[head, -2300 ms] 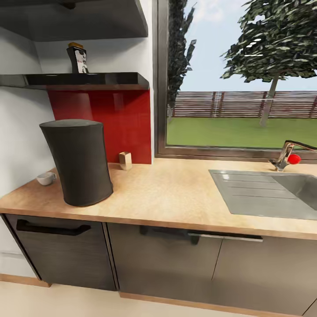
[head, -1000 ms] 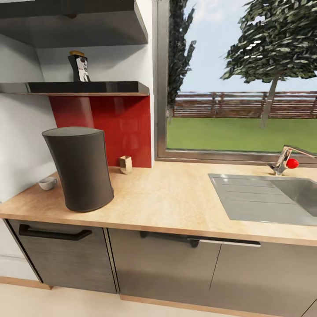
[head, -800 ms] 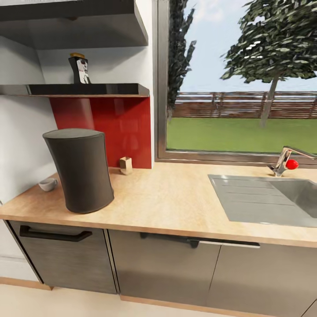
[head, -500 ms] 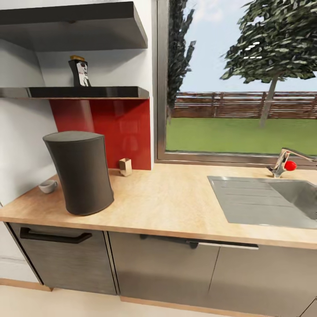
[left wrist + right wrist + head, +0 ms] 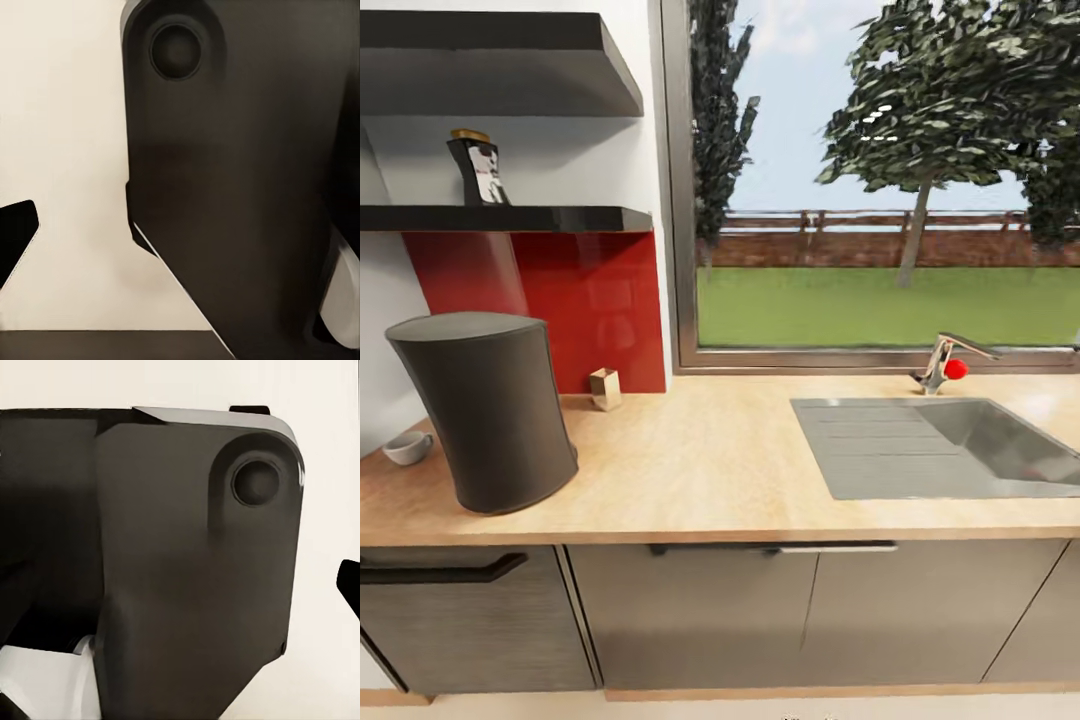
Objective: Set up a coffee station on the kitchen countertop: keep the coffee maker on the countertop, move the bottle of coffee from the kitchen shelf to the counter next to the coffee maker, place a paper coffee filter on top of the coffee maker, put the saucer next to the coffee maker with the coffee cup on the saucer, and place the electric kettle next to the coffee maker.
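A tall dark grey tapered appliance, the coffee maker by its look, stands on the wooden countertop at the left. Just left of it sits a small white coffee cup. A small tan box stands by the red backsplash. The dark bottle of coffee, with a tan lid, is on the black shelf above. In the left wrist view a black fingertip shows at the picture's edge beside my own dark body over the cream floor. Another black fingertip shows in the right wrist view.
A steel sink with a red-knobbed faucet takes up the counter's right half, under a wide window. Grey cabinet fronts with dark handles run below the counter. A second black shelf hangs higher up.
The whole head picture has slid left and slightly down, so the camera has turned to the right. Nothing on the counter or shelf has moved.
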